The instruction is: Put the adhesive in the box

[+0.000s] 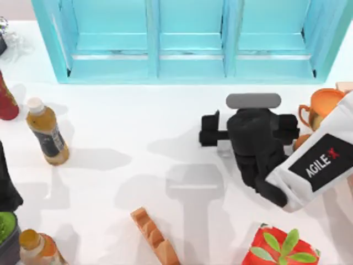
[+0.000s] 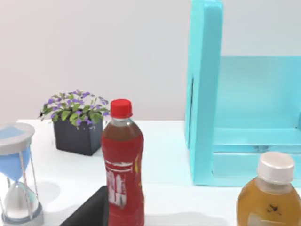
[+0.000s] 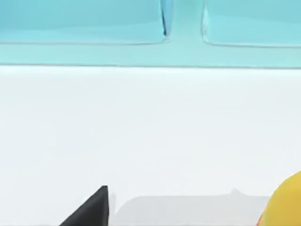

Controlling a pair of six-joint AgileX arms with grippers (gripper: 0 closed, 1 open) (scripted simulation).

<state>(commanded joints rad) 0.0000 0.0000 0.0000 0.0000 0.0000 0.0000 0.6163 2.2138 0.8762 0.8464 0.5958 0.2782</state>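
A rounded yellow edge of the adhesive [image 3: 288, 203], with a trace of red label, lies close by in the right wrist view. My right gripper [image 1: 252, 106] hovers over the table's right half, facing the turquoise box [image 1: 154, 66], whose low front ledge [image 3: 141, 54] lies ahead across bare white table. One black fingertip [image 3: 91, 209] sits far off to the side, nothing touching it, so the gripper is open. My left gripper [image 1: 6, 179] is parked at the left edge, a fingertip [image 2: 89, 209] showing the same way.
A brown tea bottle [image 1: 47, 132] and a red drink bottle [image 2: 122, 165] stand at the left. An orange mug [image 1: 325, 102] sits by the right arm. An orange ridged block [image 1: 154, 234] and a red leafy pack [image 1: 281, 245] lie near the front edge. A flower pot [image 2: 77, 136] and an hourglass [image 2: 16, 179] stand far left.
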